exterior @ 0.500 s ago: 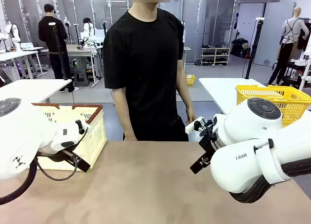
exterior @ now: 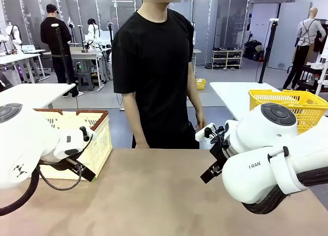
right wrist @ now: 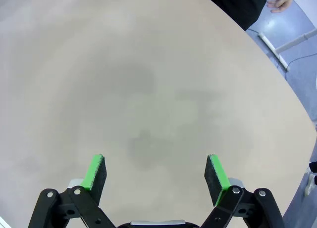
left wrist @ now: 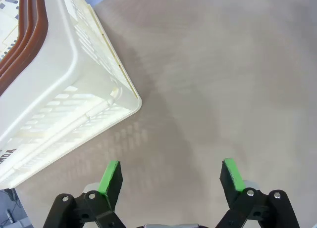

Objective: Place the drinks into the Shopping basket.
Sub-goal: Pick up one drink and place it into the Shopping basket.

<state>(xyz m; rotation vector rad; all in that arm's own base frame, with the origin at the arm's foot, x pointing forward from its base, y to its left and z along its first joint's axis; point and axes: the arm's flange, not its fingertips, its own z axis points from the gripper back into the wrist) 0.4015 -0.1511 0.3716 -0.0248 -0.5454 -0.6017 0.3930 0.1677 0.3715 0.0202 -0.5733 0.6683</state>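
Well, little has changed: the person [exterior: 154,67] in black beyond the cream-white slotted plastic Shopping basket [exterior: 100,144] has shifted slightly, both arms unmoved; the left gripper [left wrist: 171,171] just beside that basket and the right gripper [right wrist: 156,166] (well apart from it) gape wide, empty; loading has not begun.

Left arm [exterior: 23,141]: low over the near-left part of the worktop [exterior: 154,195], wrist turned toward the worktop's middle.
Left gripper [left wrist: 171,174]: above the worktop, jaws spread wide, green pads [left wrist: 110,176] facing each other, nothing between them.
Right arm [exterior: 261,164]: folded over the worktop's right side.
Right gripper [right wrist: 155,171]: angled down at the worktop, jaws wide apart, empty.
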